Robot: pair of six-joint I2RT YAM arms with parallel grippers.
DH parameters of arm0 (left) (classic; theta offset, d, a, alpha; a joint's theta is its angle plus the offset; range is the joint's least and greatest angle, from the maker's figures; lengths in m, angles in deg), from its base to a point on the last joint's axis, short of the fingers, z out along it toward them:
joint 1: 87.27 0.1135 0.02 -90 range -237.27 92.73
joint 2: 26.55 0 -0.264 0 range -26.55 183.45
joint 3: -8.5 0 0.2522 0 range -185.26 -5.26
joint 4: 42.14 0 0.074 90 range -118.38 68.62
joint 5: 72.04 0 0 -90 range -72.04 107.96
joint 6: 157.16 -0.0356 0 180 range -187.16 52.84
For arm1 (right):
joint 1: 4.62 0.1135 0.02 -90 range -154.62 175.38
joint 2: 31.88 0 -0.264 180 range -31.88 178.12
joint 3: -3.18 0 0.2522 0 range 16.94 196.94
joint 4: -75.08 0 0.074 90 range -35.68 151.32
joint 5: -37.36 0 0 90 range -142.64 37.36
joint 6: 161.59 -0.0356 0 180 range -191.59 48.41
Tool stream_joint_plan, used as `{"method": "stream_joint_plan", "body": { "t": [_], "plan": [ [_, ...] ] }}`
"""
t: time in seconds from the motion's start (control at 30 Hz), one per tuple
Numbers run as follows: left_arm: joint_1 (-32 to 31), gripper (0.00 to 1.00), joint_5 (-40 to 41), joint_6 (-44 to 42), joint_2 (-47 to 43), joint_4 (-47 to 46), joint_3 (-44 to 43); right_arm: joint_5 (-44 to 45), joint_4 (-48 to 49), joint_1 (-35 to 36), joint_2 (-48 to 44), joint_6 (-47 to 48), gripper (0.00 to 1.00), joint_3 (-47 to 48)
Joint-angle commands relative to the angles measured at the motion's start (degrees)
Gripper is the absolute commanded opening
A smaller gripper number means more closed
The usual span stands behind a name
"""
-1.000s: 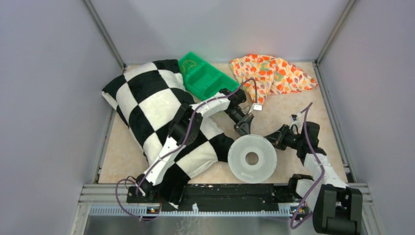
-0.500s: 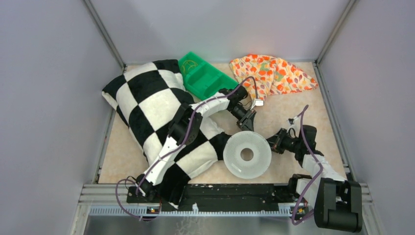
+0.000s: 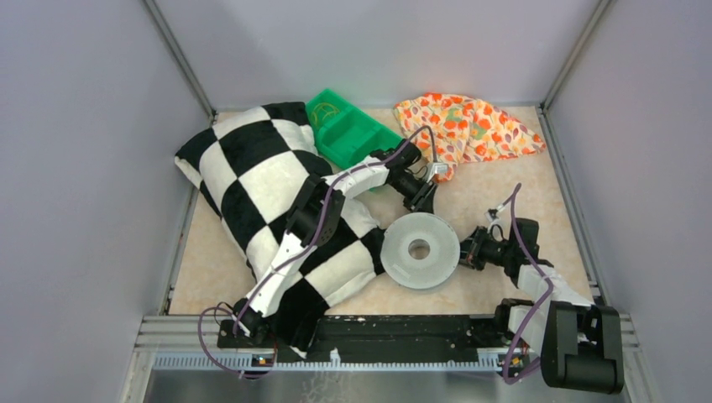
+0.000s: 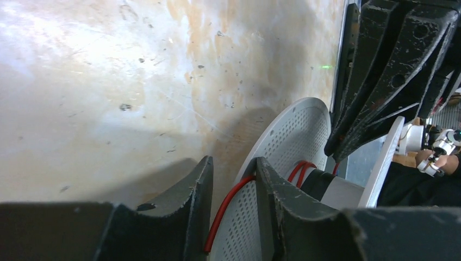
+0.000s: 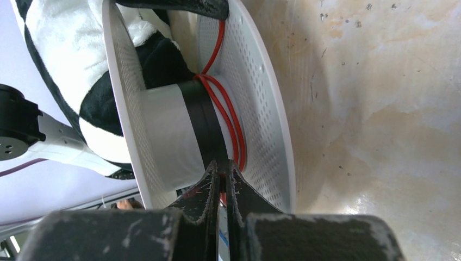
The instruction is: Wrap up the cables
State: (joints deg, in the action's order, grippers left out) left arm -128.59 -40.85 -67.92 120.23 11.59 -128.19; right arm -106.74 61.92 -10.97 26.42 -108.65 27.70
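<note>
The left gripper (image 3: pixel 422 199) is opening at the far rim of the spool (image 3: pixel 399 252) — jaws narrowly parted, the red cable (image 4: pixel 222 211) lying loose between them, its turns sitting on the hub. The spool is drifting leftward. The right gripper (image 3: pixel 472 249) is staying closed at the hub — likely a regrasp is coming.

Overhead view faces down; both wrist views closely share the spool (image 3: pixel 437 269).
</note>
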Motion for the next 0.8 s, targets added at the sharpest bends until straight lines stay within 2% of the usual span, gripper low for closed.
{"method": "stream_joint_plan", "body": {
  "t": [0.0, 0.43, 0.47, 0.5, 0.77],
  "plan": [
    [0.3, 0.41, 5.19, -0.5, -2.38, -5.19, 0.79, -3.39, 2.12, 1.34, -0.57, -0.4, 0.0, -0.12],
    [0.26, 0.66, 11.24, -2.9, -8.25, -3.97, 4.52, 1.56, 5.22, 1.32, -3.24, -4.87, 0.0, -0.59],
    [0.15, 0.77, 11.45, -3.64, -8.88, -3.61, 4.45, 1.55, 5.69, 1.34, -2.73, -4.83, 0.0, -0.57],
    [-0.01, 0.81, 12.06, -4.23, -9.51, -3.38, 4.39, 1.55, 6.11, 1.34, -2.35, -4.86, 0.0, -0.58],
    [-0.69, 0.89, 15.91, -4.03, -12.78, -4.35, 3.7, 1.9, 7.19, 1.38, 0.58, -3.71, 0.0, 0.72]
  ]
}}
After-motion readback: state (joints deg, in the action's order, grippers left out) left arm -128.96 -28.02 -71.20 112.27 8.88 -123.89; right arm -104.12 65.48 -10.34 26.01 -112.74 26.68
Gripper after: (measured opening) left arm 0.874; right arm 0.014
